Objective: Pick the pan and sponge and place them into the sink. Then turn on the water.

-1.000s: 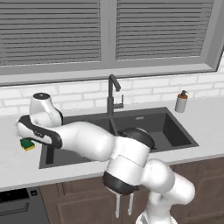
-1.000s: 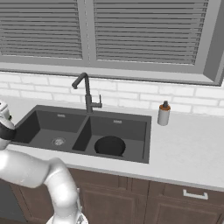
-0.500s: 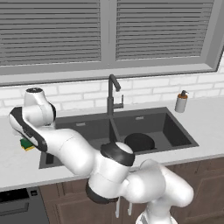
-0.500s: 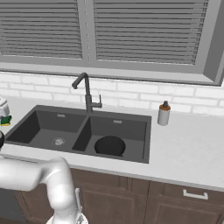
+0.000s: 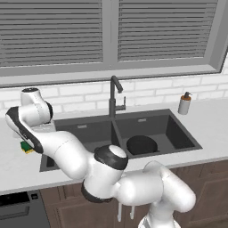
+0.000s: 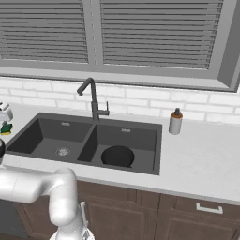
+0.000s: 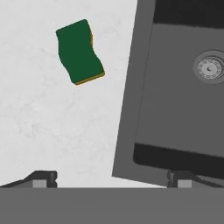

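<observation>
The sponge (image 7: 79,51) lies flat on the pale counter (image 7: 52,127), green side up, with a thin yellow edge peeking out. In the hand view it sits at about 11 o'clock, well apart from the gripper (image 7: 111,178), whose two fingers stand wide apart with nothing between them. Just beside the sponge, at 3 o'clock in that view, is the dark sink (image 7: 175,96), with a round metal drain (image 7: 210,68) in the near basin.

From the left base view the sponge (image 5: 26,146) peeks out by the arm, at 9 o'clock from the sink (image 5: 89,133). The pan (image 5: 141,144) is already lying in the other basin, so that part looks done. The tall faucet (image 5: 114,95) stands behind the divider at 12 o'clock, and a small soap bottle (image 5: 184,103) stands on the counter at 2 o'clock from the sink.

So the step now looks like getting the sponge. The hand is not over it yet. Next it should slide toward 11 o'clock until the sponge is between the fingers, go down, and squeeze. After that comes dropping it in the sink, then pushing the faucet lever.
</observation>
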Robot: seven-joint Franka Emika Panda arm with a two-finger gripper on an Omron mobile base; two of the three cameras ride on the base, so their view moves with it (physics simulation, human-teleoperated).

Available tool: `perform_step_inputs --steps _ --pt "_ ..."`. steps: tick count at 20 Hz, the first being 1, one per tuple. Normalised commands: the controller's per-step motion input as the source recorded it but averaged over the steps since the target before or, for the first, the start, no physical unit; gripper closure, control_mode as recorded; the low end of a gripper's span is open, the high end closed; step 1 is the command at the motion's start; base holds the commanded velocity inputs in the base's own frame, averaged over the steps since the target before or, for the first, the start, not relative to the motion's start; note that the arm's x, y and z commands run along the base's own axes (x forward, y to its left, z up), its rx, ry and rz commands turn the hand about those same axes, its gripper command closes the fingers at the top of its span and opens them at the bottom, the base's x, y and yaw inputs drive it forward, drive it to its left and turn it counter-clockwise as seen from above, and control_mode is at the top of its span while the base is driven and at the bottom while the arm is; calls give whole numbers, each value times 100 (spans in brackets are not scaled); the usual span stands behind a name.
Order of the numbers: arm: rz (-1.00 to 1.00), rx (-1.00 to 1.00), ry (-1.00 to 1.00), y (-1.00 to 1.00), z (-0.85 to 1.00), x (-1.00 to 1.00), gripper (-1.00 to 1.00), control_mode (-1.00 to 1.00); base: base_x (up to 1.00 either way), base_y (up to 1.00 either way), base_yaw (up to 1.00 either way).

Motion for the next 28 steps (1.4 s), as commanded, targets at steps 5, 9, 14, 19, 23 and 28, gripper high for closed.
perform_step_inputs --steps 5,9,14,19,23,28 --pt "21 -5 0 4 -20 16 -100 -100 0 0 0" --pt "20 0 0 7 -28 23 -100 -100 0 0 0" --pt "11 0 0 22 -14 42 -100 -100 0 0 0" --pt "3 -7 0 39 -3 34 -100 -100 0 0 0" --pt "1 -5 4 50 -13 31 -100 -100 0 0 0" --pt "0 -4 7 28 -18 29 -100 -100 0 0 0"
